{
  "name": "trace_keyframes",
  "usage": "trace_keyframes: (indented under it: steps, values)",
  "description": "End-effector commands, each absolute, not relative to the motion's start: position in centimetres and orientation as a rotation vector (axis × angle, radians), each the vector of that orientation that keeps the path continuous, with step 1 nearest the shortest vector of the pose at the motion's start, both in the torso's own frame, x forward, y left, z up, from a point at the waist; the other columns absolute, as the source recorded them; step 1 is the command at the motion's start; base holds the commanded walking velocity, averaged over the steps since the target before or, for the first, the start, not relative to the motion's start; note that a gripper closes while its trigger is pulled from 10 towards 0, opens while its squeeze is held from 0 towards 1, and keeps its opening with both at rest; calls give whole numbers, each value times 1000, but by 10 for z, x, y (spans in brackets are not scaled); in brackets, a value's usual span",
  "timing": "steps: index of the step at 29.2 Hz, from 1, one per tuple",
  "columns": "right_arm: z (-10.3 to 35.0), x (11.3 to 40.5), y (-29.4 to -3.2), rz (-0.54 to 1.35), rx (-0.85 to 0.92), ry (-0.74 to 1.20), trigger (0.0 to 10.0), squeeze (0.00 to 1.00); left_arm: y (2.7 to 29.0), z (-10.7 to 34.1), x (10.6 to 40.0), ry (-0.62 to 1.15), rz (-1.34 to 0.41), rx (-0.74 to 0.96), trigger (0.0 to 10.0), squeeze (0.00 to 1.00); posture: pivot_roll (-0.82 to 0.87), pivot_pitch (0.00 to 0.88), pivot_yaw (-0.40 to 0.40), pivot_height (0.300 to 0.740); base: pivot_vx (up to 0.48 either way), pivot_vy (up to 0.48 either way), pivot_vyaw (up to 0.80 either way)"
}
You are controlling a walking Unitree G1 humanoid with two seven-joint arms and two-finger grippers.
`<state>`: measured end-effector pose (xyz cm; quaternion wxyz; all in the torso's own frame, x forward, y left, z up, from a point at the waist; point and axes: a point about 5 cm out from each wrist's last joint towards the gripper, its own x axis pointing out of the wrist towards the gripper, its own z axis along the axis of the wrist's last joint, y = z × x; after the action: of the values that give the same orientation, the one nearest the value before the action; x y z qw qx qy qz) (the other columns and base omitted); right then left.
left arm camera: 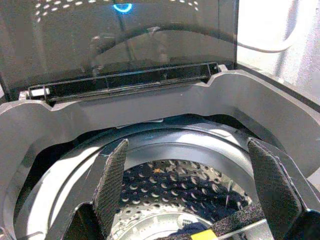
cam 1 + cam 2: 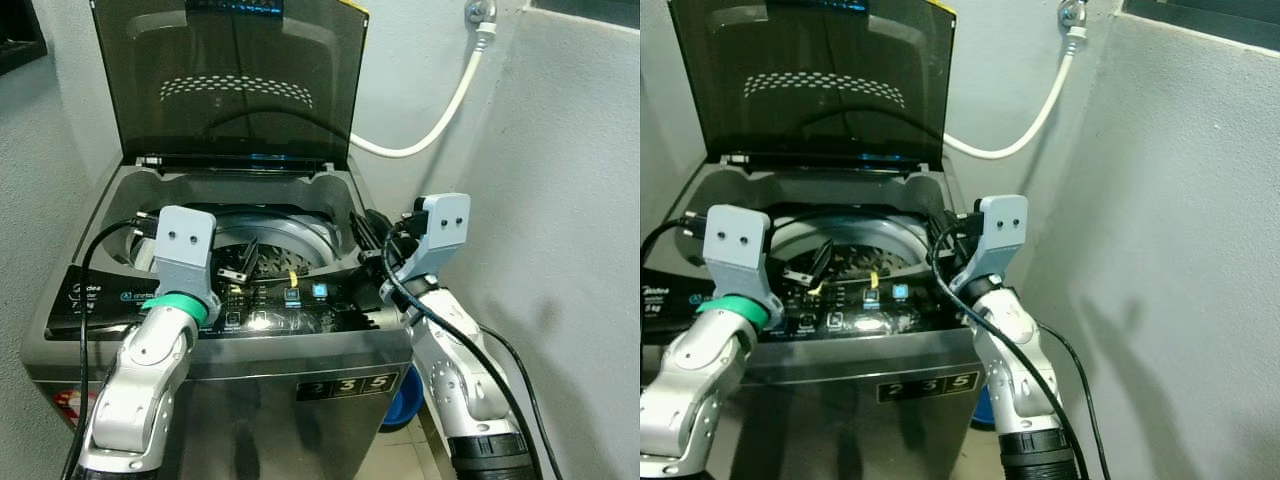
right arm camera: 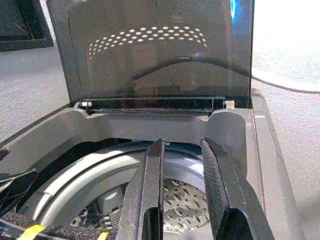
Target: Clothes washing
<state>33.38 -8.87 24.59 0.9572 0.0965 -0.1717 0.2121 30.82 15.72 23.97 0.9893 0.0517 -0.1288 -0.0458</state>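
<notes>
A grey top-loading washing machine point(image 2: 300, 385) stands before me with its dark tinted lid point(image 2: 230, 70) raised upright. The perforated steel drum point(image 1: 170, 182) lies open below. My left gripper point(image 2: 240, 262) hovers over the front of the opening with its fingers point(image 1: 112, 175) spread wide, open, and nothing sits between them. At the right front corner of the opening is my right gripper point(image 2: 365, 238), its fingers point(image 3: 150, 175) a narrow gap apart and holding nothing. A small dark blue patch point(image 1: 192, 231) shows low in the drum; I cannot tell what it is.
The lit control panel point(image 2: 290, 300) runs along the machine's front edge under both wrists. A white hose point(image 2: 440, 120) curves from a wall tap down behind the lid. A grey wall point(image 2: 570, 250) stands close on the right. A blue basin point(image 2: 405, 400) sits on the floor by the machine.
</notes>
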Motion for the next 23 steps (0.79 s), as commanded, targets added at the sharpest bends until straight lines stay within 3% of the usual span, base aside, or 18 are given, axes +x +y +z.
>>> trace_keyframes:
  steps: [1,7,9,17,23]
  values:
    - [244,333,-92,426,204,-340,10000,0,156,240,306,-266,-88,110,10000,0,12,1,-28,740,0,-307,0]
    - [244,333,-92,426,205,-339,10000,0,156,240,306,-269,-85,99,10000,0,9,2,-27,740,0,-310,0]
    - [245,333,-93,426,206,-340,10000,0,156,246,306,-293,-94,-15,10000,0,10,2,-28,740,0,480,0]
    - [246,332,-92,430,210,-340,10000,0,156,248,305,-309,-95,-43,10000,0,11,3,-29,740,0,480,0]
    - [246,332,-91,437,213,-338,10000,0,159,249,305,-317,-81,-13,10000,0,10,3,-32,740,0,0,0]
